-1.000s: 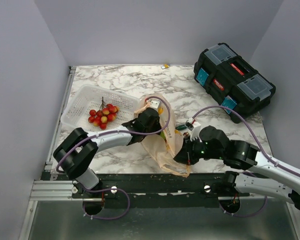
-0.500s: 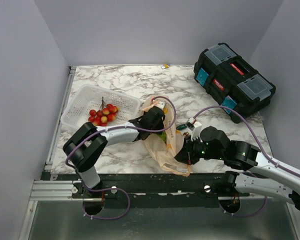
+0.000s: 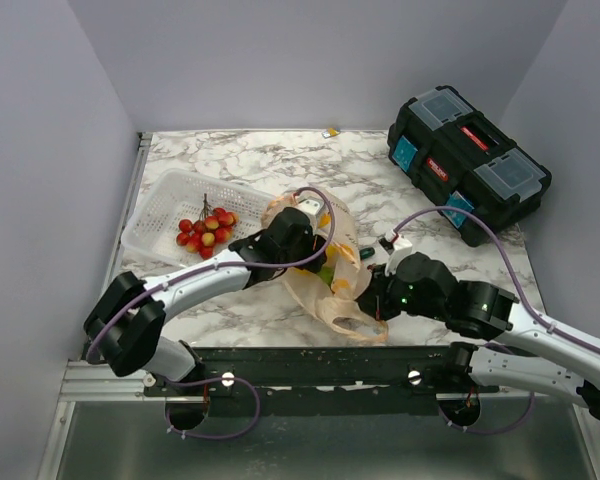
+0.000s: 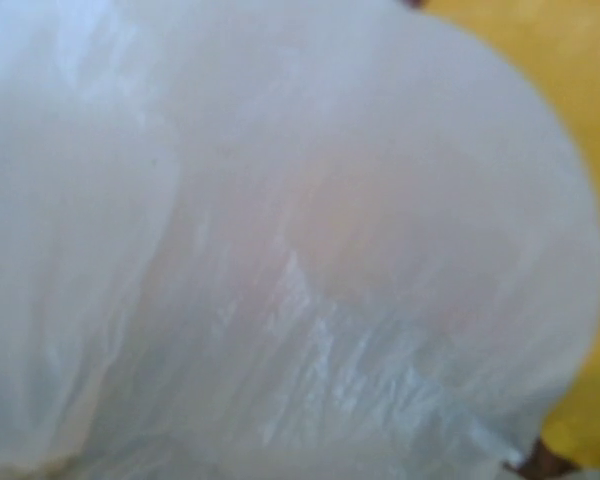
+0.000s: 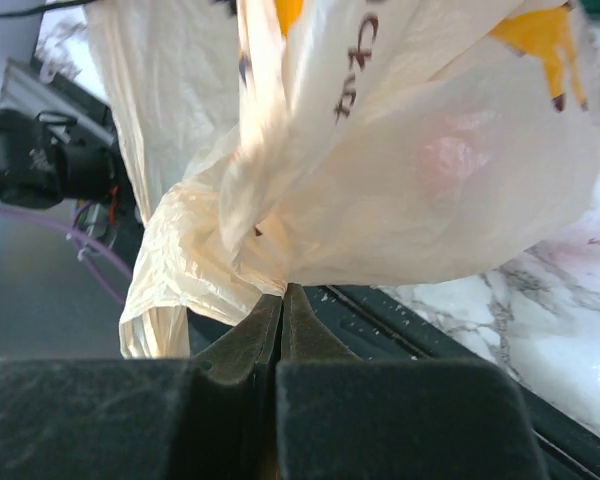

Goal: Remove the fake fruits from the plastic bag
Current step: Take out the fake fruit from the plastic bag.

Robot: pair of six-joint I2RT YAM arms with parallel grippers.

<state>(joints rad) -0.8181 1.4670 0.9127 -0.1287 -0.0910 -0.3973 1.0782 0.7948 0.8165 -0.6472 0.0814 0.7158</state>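
- right tool [image 5: 282, 298] pinched shut on the thin crinkly peach-beige plastic bag [image 5: 400, 190], so pull it taut
- left tool [image 3: 302, 245] is buried inside, can't tell its opening; dodge the film

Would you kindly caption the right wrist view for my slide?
Right gripper shut on a fold of the crinkly plastic bag, with the marble table behind.

Plain lilac-grey walls [image 3: 310, 60] enclose a white marble table [image 3: 280, 160]; a black toolbox [image 3: 467, 160] sits at its far right corner
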